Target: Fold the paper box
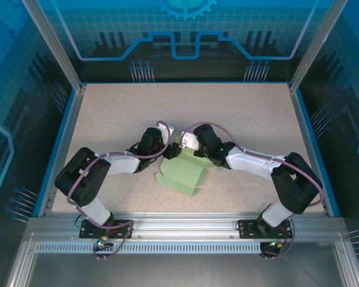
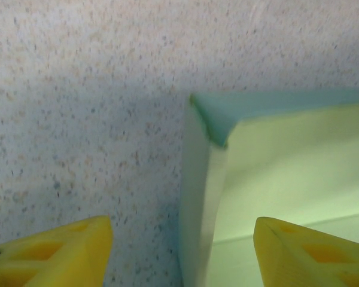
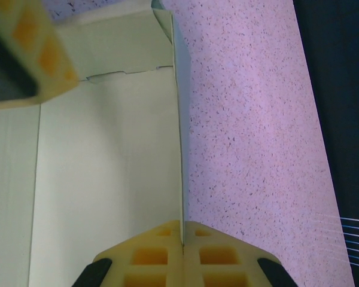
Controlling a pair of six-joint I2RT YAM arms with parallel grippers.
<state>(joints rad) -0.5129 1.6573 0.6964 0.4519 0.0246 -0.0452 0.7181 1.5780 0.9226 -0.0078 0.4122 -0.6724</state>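
One paper box [image 1: 182,176] wall in right gripper [image 3: 182,232]; left gripper [image 2: 182,234] spread

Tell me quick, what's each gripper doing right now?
Left gripper: open, jaws straddling a paper box wall.
Right gripper: shut on the paper box's edge.

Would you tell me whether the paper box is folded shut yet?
Partly folded: the paper box has walls raised but lies open.

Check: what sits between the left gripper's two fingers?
In the left wrist view, the paper box side wall stands between the fingers of the left gripper, with bare table beside it.
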